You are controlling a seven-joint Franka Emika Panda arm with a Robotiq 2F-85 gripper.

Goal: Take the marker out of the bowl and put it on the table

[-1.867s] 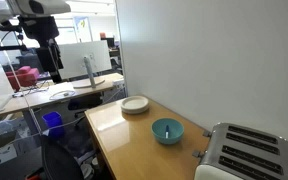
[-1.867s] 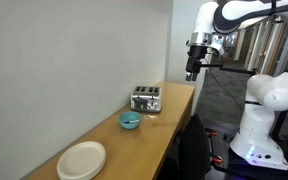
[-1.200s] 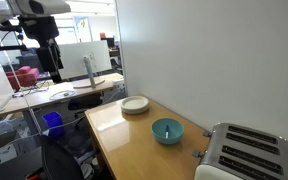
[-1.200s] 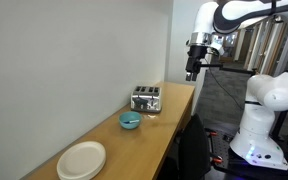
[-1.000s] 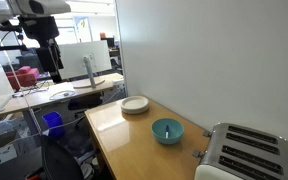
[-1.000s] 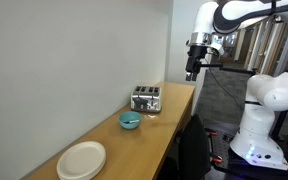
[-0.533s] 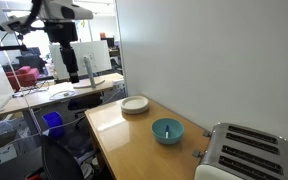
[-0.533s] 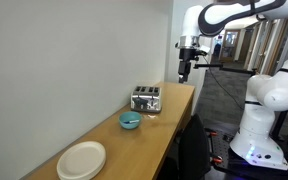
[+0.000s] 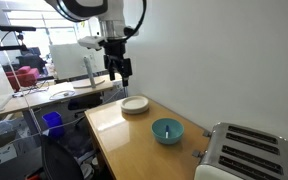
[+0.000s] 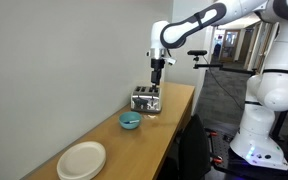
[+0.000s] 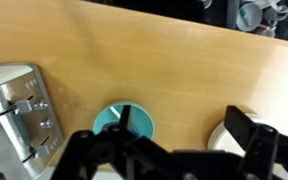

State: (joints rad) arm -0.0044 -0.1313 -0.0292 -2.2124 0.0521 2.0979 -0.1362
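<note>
A teal bowl (image 9: 167, 131) stands on the wooden table (image 9: 119, 135) between a white plate and a toaster. It also shows in the other exterior view (image 10: 130, 121) and in the wrist view (image 11: 119, 124). A thin marker (image 9: 167, 128) stands tilted inside it, seen as a white stick in the wrist view (image 11: 125, 117). My gripper (image 9: 118, 71) hangs high above the table, open and empty, also in an exterior view (image 10: 156, 82). In the wrist view its fingers (image 11: 159, 130) are spread, with the bowl below them.
A white plate (image 9: 134, 104) sits at one end of the table and a silver toaster (image 9: 246, 153) at the other. They also show in an exterior view, plate (image 10: 81, 159) and toaster (image 10: 146, 100). A white wall runs along the table's far side.
The arm has swung from well off the table's side to a place above the table, between plate and bowl. The bowl, the marker, the plate and the toaster have not moved.
</note>
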